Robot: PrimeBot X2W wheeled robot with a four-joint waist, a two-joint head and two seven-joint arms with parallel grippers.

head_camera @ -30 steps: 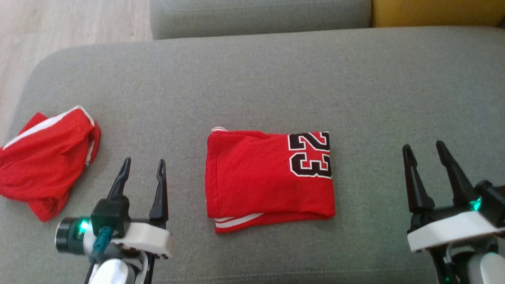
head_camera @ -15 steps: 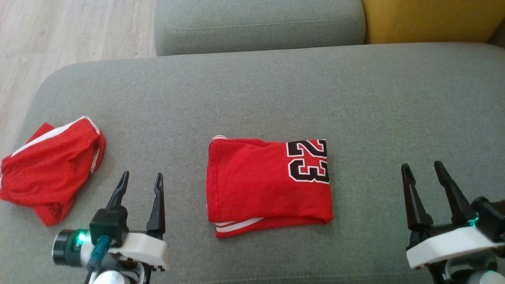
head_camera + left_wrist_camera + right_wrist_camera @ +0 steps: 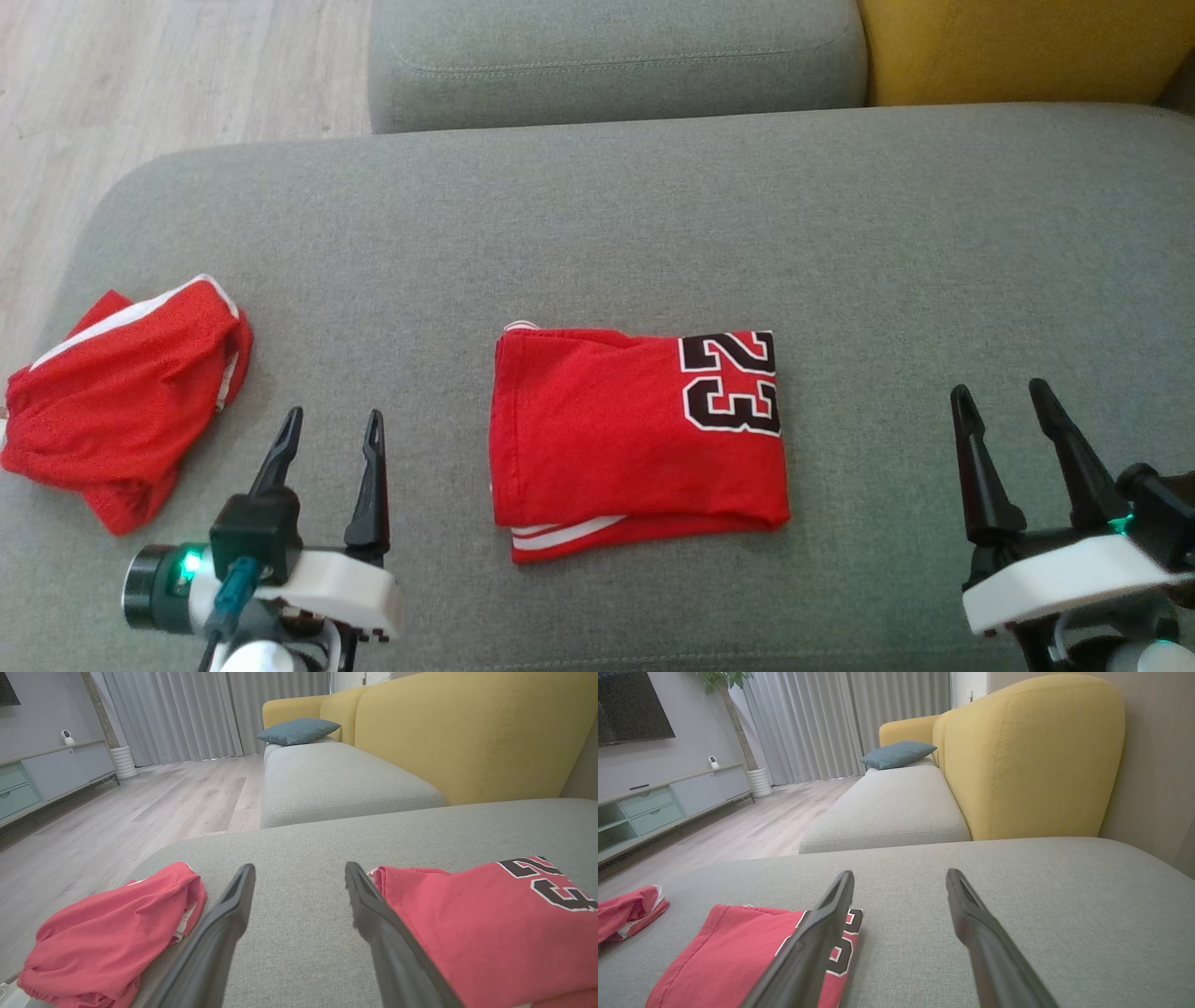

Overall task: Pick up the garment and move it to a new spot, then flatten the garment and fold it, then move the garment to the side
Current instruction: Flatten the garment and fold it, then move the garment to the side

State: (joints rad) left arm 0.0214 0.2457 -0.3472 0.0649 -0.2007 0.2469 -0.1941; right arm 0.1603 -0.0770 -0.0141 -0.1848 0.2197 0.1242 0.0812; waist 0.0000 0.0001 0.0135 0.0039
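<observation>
Garment [image 3: 639, 439] sits folded in the middle of the grey sofa seat [image 3: 653, 215], a tidy red rectangle with the 23 showing at its far right corner and a white-striped hem peeking out along the near edge. By my read, the pickup, flattening and folding are done; what's left is the last bit, shifting it to the side.

Left jaws are apart and empty, hovering just near-left of the garment. Right jaws are apart too, empty, well off to the right over bare cushion. Nothing touching cloth at the moment.

Room check. To the right there's a wide open stretch of seat, nothing on it. To the left, a second red garment [image 3: 126, 397] lies bunched close to the seat's rounded left end, with wooden floor [image 3: 140, 75] beyond, so that side is tighter. Far side has plenty of bare cushion before the next seat and the yellow backrest [image 3: 1008, 47]. The folded stack looks loose, so I'd expect layers to slip if dragged.
</observation>
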